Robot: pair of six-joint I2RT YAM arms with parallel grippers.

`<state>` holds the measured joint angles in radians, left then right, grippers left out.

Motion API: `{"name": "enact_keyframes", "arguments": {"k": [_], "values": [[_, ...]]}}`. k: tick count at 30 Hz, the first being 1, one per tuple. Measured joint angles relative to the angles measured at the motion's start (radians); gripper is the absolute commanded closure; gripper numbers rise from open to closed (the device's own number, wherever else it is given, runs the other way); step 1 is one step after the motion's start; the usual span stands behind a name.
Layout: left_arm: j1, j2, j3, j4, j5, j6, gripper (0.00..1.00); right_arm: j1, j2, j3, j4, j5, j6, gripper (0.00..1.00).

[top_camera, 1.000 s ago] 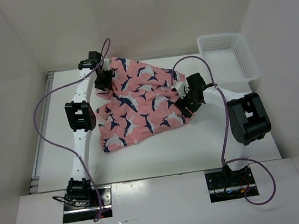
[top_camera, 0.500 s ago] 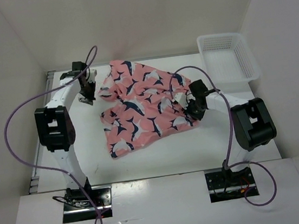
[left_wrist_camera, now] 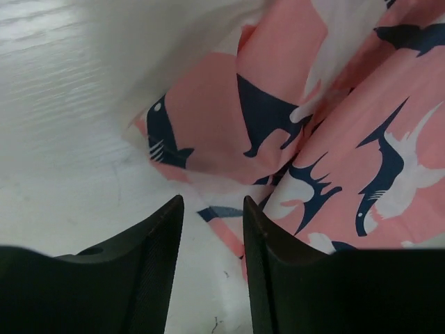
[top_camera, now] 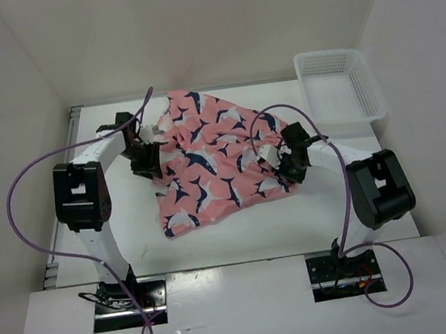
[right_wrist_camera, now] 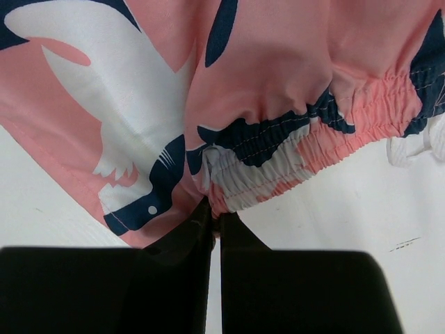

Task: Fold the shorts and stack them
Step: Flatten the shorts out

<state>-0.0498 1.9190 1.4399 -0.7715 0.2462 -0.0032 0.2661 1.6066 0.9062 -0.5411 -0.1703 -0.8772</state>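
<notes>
firmly the right hand [right_wrist_camera: 215, 213] pinches the shorts [top_camera: 214, 160] by the waistband; the left hand [left_wrist_camera: 212, 209] hangs open at their edge.

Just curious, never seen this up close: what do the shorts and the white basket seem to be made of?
The shorts look like thin, soft cloth, matte: they wrinkle and drape, and the waistband is gathered and stitched. The basket looks like stiff white plastic, with open mesh walls; the exact fibre or plastic cannot be told.
</notes>
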Motion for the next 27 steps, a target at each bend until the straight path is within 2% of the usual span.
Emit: {"name": "enact_keyframes", "arguments": {"k": [4, 9, 13, 15, 16, 19, 20, 21, 24, 27], "values": [[0.031, 0.078, 0.004, -0.011, 0.119, -0.001, 0.43, 0.0, -0.006, -0.008, -0.001, 0.002, -0.006, 0.95], [0.049, 0.111, 0.004, -0.006, 0.183, -0.001, 0.36, 0.0, -0.019, -0.022, -0.003, 0.002, -0.008, 0.93], [0.039, 0.124, 0.01, 0.021, 0.238, -0.003, 0.39, 0.0, -0.021, -0.024, -0.003, 0.002, -0.008, 0.93], [0.029, 0.135, 0.021, 0.035, 0.263, -0.003, 0.46, 0.0, -0.022, -0.027, -0.002, 0.002, -0.01, 0.93], [0.02, 0.14, 0.027, 0.045, 0.277, -0.002, 0.57, 0.0, -0.023, -0.028, -0.002, 0.001, -0.011, 0.93], [-0.003, 0.146, 0.036, 0.064, 0.298, -0.003, 0.73, 0.0, -0.024, -0.029, -0.002, 0.002, -0.011, 0.93], [-0.008, 0.149, 0.038, 0.068, 0.3, -0.004, 0.85, 0.0, -0.024, -0.029, -0.002, 0.002, -0.011, 0.93], [-0.014, 0.152, 0.039, 0.071, 0.302, -0.004, 0.9, 0.0, -0.024, -0.029, -0.002, 0.001, -0.011, 0.95], [-0.02, 0.161, 0.04, 0.078, 0.295, -0.004, 0.99, 0.0, -0.026, -0.03, -0.002, 0.001, -0.014, 0.98], [0.003, 0.163, 0.065, 0.068, 0.257, -0.003, 1.0, 0.0, -0.027, -0.031, -0.004, 0.001, -0.029, 0.99]]}}
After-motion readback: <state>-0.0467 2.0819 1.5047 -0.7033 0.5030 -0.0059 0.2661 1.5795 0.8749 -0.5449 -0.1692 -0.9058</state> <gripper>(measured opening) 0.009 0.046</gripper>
